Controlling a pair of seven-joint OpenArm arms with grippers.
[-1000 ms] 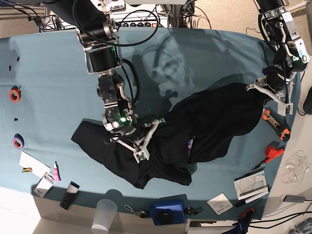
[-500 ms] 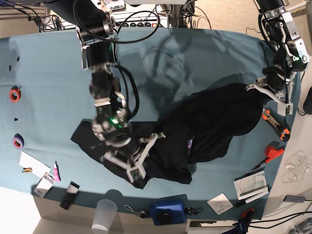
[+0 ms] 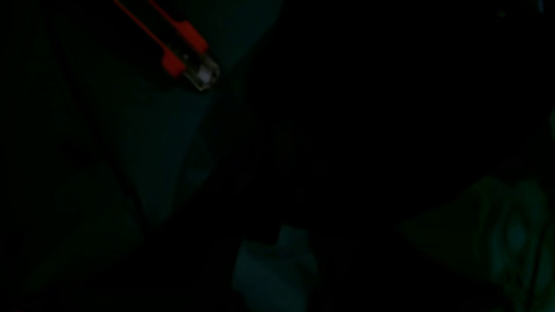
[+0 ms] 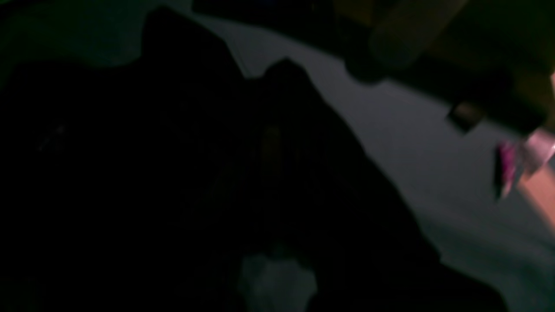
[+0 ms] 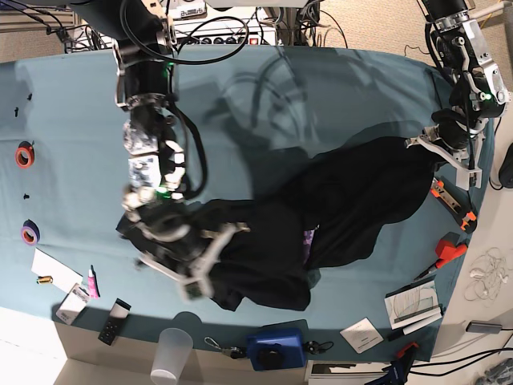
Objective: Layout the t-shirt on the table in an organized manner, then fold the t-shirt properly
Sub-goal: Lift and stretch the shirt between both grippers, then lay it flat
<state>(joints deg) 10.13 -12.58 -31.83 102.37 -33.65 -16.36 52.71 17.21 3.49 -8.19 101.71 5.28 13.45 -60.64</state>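
teal table (image 5: 72,96) carries the t-shirt (image 5: 345,200), bunched black, stretched from the near edge to the table's right rim. base view: right gripper (image 5: 196,269) clenched on the shirt's near-left hem; left gripper (image 5: 445,152) clenched on cloth at the right rim. left wrist view: nearly black, a red clamp (image 3: 182,47) above the shirt. right wrist view: dark fabric, little else. risk: pulling apart may slip the hem or drag the shirt into clutter along the near edge.

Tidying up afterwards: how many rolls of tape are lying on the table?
2: an orange roll and a purple roll, both near the table's left edge in the base view. More could be hidden under the t-shirt.
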